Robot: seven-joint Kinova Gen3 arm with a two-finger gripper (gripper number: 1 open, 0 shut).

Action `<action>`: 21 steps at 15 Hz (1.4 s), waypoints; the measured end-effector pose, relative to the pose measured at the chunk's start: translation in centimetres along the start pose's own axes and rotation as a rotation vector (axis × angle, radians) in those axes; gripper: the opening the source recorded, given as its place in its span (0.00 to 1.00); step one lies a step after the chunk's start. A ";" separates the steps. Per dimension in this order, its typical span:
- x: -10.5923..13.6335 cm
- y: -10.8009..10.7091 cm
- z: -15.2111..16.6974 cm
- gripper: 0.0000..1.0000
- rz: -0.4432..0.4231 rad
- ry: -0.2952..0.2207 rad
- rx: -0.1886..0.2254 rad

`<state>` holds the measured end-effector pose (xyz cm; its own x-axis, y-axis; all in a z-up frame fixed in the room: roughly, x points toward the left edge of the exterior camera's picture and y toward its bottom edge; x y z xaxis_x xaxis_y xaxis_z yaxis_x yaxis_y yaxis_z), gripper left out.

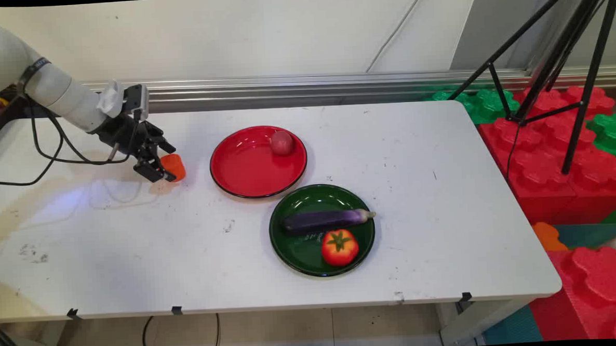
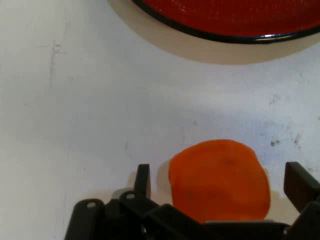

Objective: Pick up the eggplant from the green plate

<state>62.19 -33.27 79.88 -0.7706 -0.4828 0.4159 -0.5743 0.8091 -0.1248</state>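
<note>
An orange round piece (image 1: 175, 166) (image 2: 220, 180) lies on the white table (image 1: 134, 243), left of the red plate (image 1: 250, 170) (image 2: 235, 20). My gripper (image 1: 162, 170) (image 2: 221, 181) is low over the table and stands open around the orange piece. In the hand view one finger (image 2: 143, 181) shows on each side of the piece, with a small gap to it on both sides. On the red plate's far right side rests a pinkish-red round fruit (image 1: 281, 142).
A dark green plate (image 1: 290, 246) in front of the red one holds a purple eggplant (image 1: 325, 219) and a red tomato (image 1: 339, 247). Black cables (image 1: 52, 153) hang from the arm at left. A tripod (image 1: 558, 79) and foam blocks (image 1: 562, 172) stand beyond the table's right edge.
</note>
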 end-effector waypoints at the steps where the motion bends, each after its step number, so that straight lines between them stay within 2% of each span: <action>1: 0.0 0.1 -0.1 1.00 -0.002 0.002 0.001; 8: 0.5 1.1 -1.8 1.00 0.000 0.031 -0.005; 21: 5.3 7.1 -6.2 1.00 0.067 0.146 -0.088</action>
<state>55.72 -28.00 86.80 -0.7543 -0.3784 0.5365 -0.4917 0.8671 -0.0799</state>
